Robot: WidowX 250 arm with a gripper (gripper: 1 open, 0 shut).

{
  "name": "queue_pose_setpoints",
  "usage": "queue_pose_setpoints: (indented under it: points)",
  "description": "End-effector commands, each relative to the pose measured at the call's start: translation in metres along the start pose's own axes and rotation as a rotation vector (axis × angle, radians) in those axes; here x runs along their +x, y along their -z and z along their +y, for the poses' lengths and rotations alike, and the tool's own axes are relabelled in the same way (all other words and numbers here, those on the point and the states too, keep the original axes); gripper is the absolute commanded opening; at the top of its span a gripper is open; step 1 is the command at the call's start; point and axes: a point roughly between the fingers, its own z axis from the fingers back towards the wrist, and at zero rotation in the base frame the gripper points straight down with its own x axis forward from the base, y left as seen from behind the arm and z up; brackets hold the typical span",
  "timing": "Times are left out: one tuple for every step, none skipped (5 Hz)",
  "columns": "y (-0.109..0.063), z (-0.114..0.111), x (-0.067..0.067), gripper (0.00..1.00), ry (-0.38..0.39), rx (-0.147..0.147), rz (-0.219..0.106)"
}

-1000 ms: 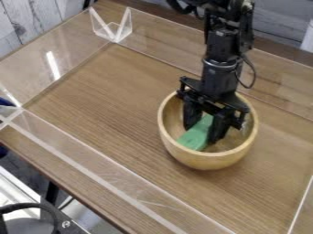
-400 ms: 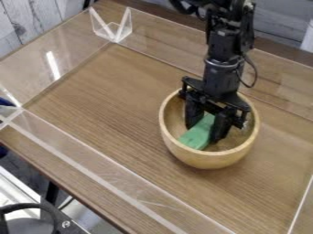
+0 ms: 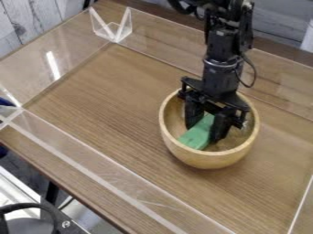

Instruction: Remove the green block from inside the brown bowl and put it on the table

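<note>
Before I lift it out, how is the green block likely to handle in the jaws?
The green block is probably stiff, since its visible edge runs straight with no sag. It looks slim, so it is likely light. It lies inside the curved brown bowl, so it may slide or swivel against the wall if nudged.

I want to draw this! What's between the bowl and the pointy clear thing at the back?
Just bare table, between the bowl and clear thing, in the camera view.
</note>
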Motion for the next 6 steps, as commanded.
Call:
queue_pose_setpoints:
  points:
    - [-0.024,0.004,0.005,0.0,0.016,0.008,-0.086]
    - [-0.034,0.006,0.002,0.0,0.011,0.008,-0.105]
    - [-0.052,0.011,-0.002,0.0,-0.001,0.013,-0.142]
    - [-0.077,0.018,-0.008,0.0,-0.021,0.024,-0.189]
    - [-0.093,0.041,-0.016,0.0,-0.076,0.032,-0.216]
    - [-0.093,0.076,-0.022,0.0,-0.116,0.036,-0.21]
